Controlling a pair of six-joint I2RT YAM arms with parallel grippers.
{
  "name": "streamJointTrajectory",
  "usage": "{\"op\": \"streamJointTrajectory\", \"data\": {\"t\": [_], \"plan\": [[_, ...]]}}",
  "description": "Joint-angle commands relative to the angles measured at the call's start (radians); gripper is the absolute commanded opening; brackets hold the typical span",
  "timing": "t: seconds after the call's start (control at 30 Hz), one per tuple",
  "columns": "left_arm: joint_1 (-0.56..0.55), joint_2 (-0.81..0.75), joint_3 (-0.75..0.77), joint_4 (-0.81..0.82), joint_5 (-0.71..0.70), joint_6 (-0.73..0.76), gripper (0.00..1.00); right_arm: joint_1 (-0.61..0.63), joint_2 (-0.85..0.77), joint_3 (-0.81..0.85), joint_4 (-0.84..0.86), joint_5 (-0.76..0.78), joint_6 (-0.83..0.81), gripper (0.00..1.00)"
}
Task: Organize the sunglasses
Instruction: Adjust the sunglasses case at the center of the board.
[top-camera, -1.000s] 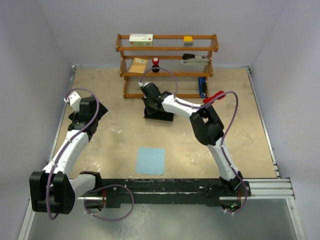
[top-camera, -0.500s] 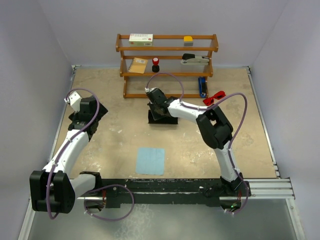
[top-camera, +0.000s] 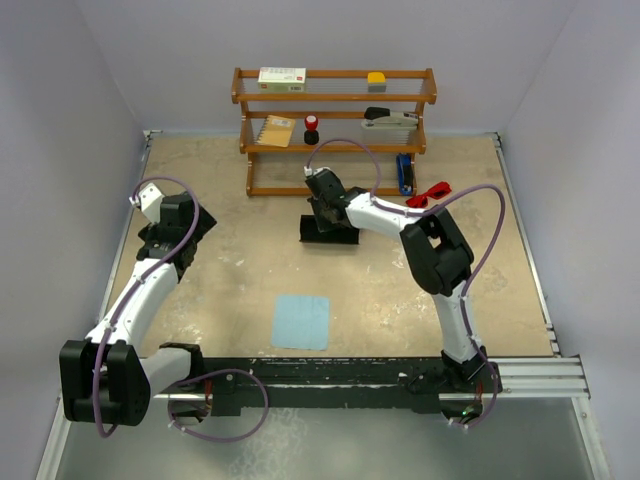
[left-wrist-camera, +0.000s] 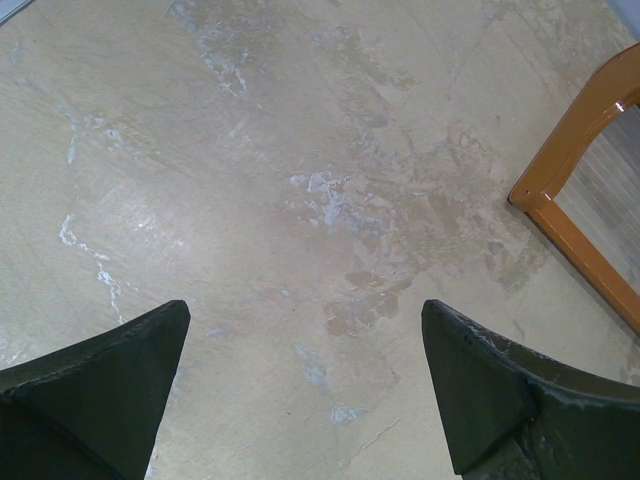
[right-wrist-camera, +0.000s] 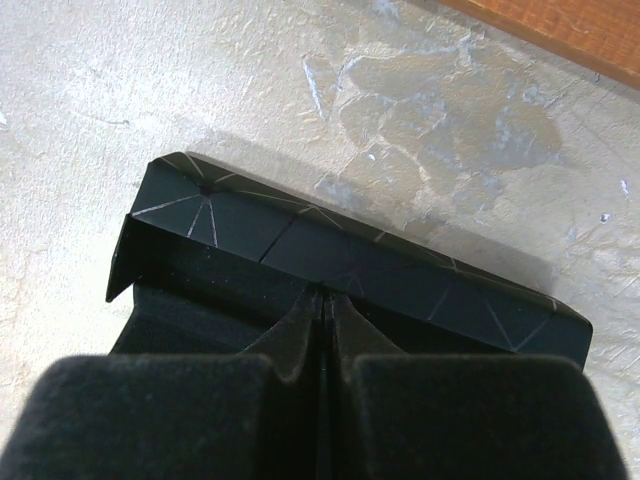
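- The sandy, scuffed surface (top-camera: 230, 270) sits between pale walls, with a wooden shelf (top-camera: 335, 98) at the back.
- From the top view, I see the sunglasses (top-camera: 433, 191) lying on the surface just right of the shelf's foot, well apart from either hand. The right hand (top-camera: 328, 205) is down on the black case (top-camera: 330, 232) in front of the shelf. The blue cloth (top-camera: 302, 320) lies nearer me.
- From the left wrist, my left hand (left-wrist-camera: 305, 320) is spread wide over bare surface, holding nothing.
- From the right wrist, the fingers are pressed together with their tips against the case's open inner fold. I can't tell whether a thin flap is caught between them.
- My worries are that pulling from here could drag or tip the case, and that the right elbow could sweep the glasses off their spot.
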Motion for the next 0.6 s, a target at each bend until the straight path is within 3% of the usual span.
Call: {"op": "streamJointTrajectory", "data": {"t": [0.0,0.57], "plan": [[0.009,-0.021,0.029,0.021,-0.001,0.024,0.96,-0.005,-0.022,0.012,0.012,0.035,-0.02,0.0],[0.009,-0.02,0.032,0.023,0.005,0.027,0.96,-0.061,0.042,0.062,0.044,0.08,-0.122,0.0]]}}
